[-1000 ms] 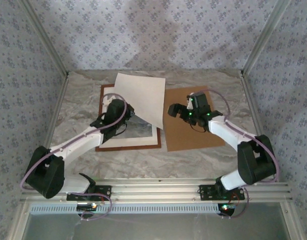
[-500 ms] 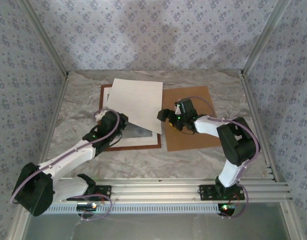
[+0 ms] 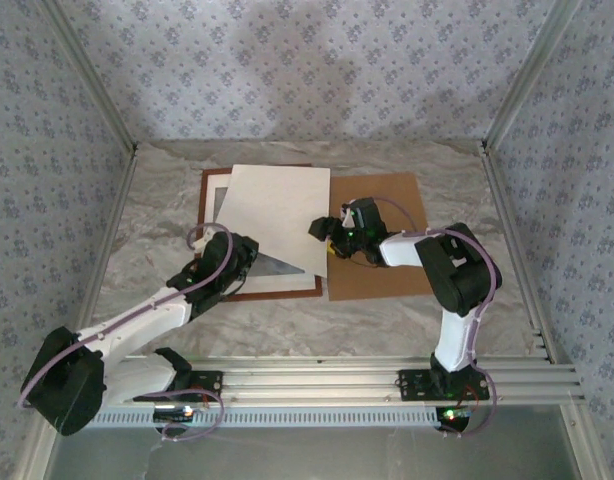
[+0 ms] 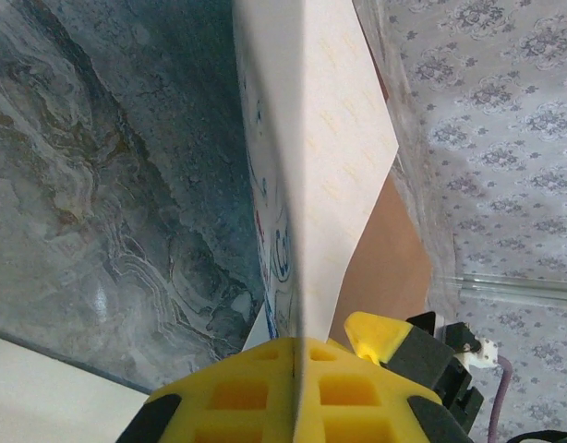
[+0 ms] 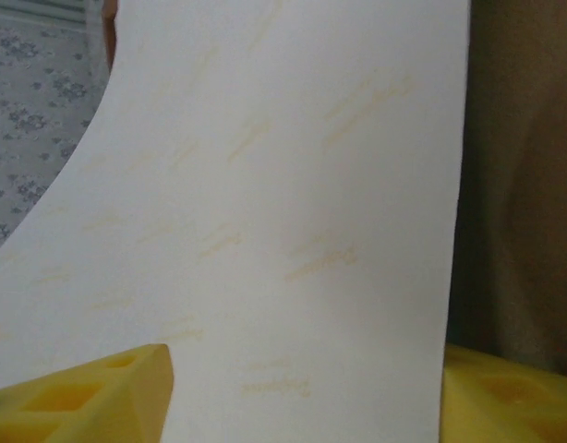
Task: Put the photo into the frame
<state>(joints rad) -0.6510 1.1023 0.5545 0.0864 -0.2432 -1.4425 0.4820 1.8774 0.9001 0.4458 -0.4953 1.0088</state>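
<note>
- The left claw (image 4: 293, 388) is biting fully closed on the photo's (image 3: 282, 205) near-left corner; in its wrist view the yellow pads are meeting on the sheet's edge.
- The right claw (image 3: 325, 238) is sitting at the photo's right edge with its fingers (image 5: 80, 397) standing well apart on either side of the sheet. It is straddling the sheet, not pinching it.
- The photo is hanging just above the frame (image 3: 277, 293), pale back up and printed face down. It is covering most of the opening, and its right edge is reaching past the right rail toward the brown board (image 3: 387, 265).
- Its long axis is running near to far, skewed slightly against the frame's sides. The far edge is lying over the far rail, and the near-left part is riding higher than the rest.
- Risk: with one corner doing all the holding, the sheet is likely sagging, and a fast drop could crease it.
- Risk: if the right claw closes while the left is pulling, the paper could buckle or tear at a pad.
- Risk: while that skew is going uncorrected, the right edge could land on the rail or the board instead of seating inside.
</note>
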